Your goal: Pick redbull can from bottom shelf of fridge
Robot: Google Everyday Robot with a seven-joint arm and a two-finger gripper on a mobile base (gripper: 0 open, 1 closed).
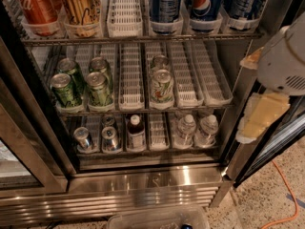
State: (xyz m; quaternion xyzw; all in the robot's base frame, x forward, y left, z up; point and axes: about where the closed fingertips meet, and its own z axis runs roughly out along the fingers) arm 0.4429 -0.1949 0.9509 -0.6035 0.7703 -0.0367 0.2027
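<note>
The fridge (pixel 143 185) stands open in front of me. On its bottom shelf (pixel 158 130), in the white lane trays, two slim silver-topped redbull cans (pixel 83 138) stand side by side at the left, the second one (pixel 110 138) just right of the first. My gripper (pixel 259 118), with pale yellow pads under a white arm housing (pixel 286 61), hangs at the right, outside the fridge beside the door frame. It is well right of and above the cans and touches nothing.
A dark bottle (pixel 136 131) and two water bottles (pixel 186 128) share the bottom shelf. Green cans (pixel 81 85) stand at the left of the middle rack, and cola and Pepsi cans (pixel 202 4) on the top. An orange cable (pixel 286 194) lies on the floor at the right. A clear bin (pixel 157 218) sits below.
</note>
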